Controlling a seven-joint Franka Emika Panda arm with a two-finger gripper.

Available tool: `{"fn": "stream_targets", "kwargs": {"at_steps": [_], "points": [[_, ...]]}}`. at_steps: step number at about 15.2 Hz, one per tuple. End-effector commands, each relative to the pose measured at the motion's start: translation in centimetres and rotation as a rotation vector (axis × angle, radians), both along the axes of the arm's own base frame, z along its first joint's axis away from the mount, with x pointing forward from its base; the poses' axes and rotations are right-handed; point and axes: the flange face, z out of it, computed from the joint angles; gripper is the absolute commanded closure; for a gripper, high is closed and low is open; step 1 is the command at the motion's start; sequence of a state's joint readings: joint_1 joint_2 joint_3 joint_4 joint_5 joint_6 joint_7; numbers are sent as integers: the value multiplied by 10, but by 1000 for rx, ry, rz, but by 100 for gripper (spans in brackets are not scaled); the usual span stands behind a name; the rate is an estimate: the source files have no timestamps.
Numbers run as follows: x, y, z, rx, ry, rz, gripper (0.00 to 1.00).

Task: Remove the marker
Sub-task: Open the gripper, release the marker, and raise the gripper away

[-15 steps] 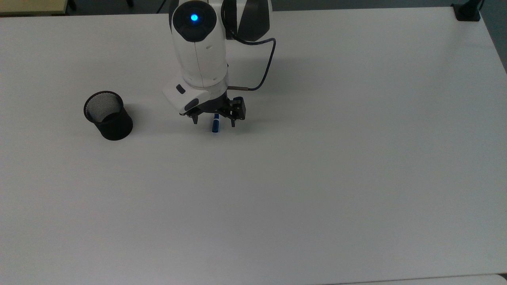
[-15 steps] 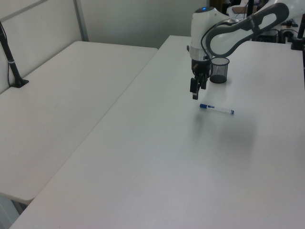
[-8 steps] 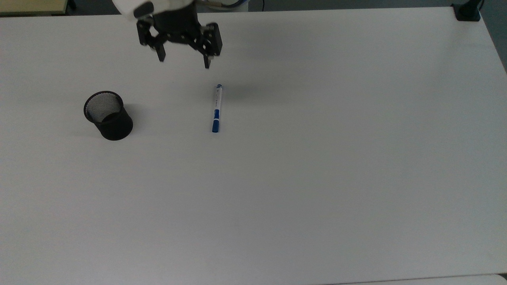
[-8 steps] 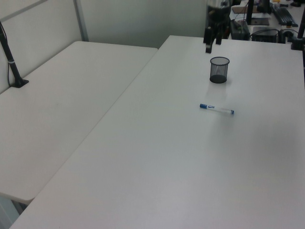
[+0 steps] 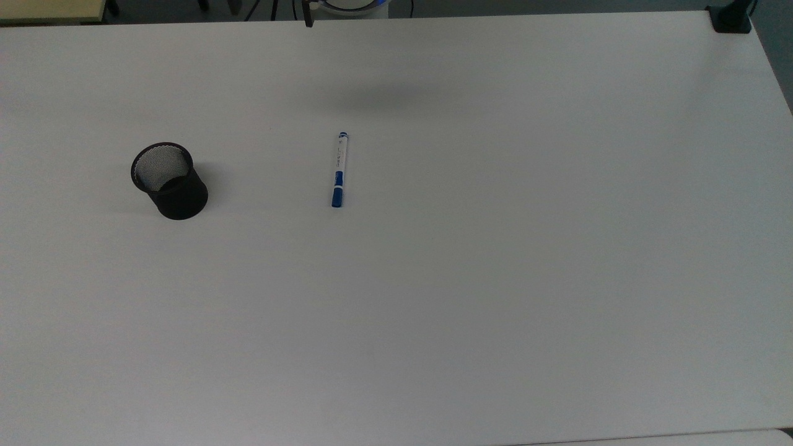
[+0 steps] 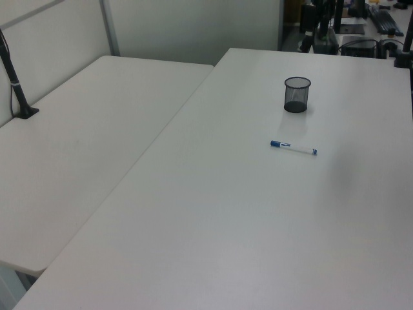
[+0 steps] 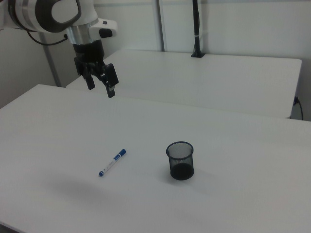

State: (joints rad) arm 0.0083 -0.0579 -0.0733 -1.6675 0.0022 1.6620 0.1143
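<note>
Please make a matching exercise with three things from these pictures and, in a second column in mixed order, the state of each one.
Things:
1. marker
2. black mesh cup
3. tool

States:
A. standing upright on the table
B. raised above the table, fingers open, holding nothing
C. lying flat on the table

Pairs: 1-C, 2-A, 3-B

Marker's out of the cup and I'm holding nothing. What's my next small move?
Probably none beyond parking: the white marker with a blue cap lies flat on the white table, apart from the empty black mesh cup. The gripper is raised, jaws open.
</note>
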Motion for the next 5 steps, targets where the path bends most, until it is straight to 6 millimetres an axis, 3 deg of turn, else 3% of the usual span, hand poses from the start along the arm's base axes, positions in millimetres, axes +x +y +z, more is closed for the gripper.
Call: {"fn": "stream_targets", "kwargs": {"at_steps": [1, 5], "points": [[11, -6, -6, 2, -66, 14, 0], [13, -2, -5, -2, -68, 35, 0]]}}
